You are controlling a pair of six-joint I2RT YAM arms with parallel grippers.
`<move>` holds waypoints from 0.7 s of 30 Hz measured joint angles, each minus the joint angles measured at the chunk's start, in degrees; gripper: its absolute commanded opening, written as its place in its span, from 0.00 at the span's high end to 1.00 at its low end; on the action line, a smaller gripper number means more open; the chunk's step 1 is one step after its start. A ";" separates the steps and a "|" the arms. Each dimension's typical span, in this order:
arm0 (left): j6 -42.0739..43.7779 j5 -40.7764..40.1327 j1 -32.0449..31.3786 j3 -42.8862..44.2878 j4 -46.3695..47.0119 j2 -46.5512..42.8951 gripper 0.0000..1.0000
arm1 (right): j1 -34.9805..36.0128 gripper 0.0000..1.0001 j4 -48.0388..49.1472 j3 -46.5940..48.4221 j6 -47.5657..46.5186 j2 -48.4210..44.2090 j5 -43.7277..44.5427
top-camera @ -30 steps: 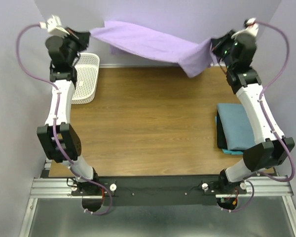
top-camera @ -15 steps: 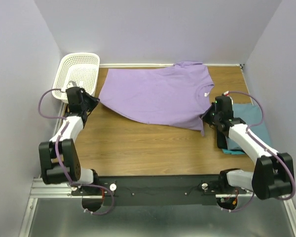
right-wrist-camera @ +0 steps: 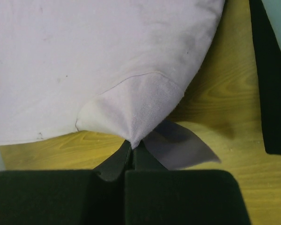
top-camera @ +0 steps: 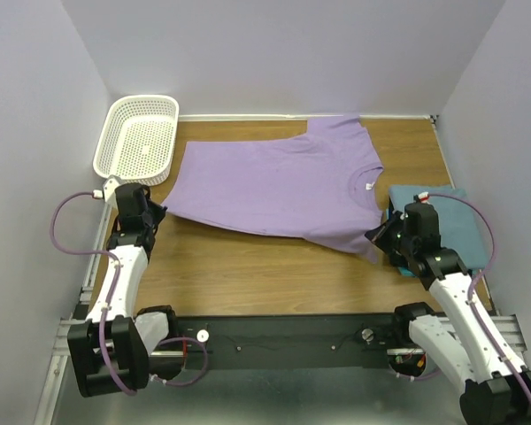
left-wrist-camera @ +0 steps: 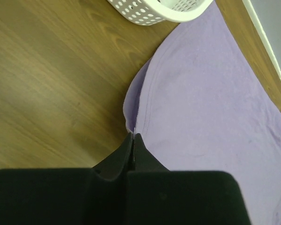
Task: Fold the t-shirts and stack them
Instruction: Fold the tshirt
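Top external shows the lavender t-shirt (top-camera: 283, 181) spread flat on the table (top-camera: 248, 266), left gripper (top-camera: 157, 213) and right gripper (top-camera: 378, 237) each clenched on its near edge; I judge uneven pulling could bunch it or drag it onto the folded teal t-shirt (top-camera: 447, 217).

Teal t-shirt (top-camera: 453, 221) partly behind right arm (top-camera: 458, 297), basket (left-wrist-camera: 145, 14) cropped

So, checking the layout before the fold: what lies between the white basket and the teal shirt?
The lavender t-shirt, spread out, fills the stretch from basket to teal shirt; the top external view shows it.
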 measured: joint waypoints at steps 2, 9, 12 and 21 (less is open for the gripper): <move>0.11 -0.76 0.02 -0.70 -0.63 -1.60 1.00 | -0.02 1.00 -1.51 0.00 0.48 -1.51 -0.37; 1.20 -0.20 0.00 0.31 0.15 3.80 1.00 | -0.02 1.00 -3.91 4.42 0.35 7.41 -0.39; 1.42 0.48 -0.33 3.15 0.63 9.70 1.00 | 0.00 1.00 -2.75 7.32 -0.50 13.79 0.15; 0.46 1.27 -1.18 10.47 2.43 18.49 1.00 | -0.02 1.00 2.45 18.51 -3.13 30.38 2.47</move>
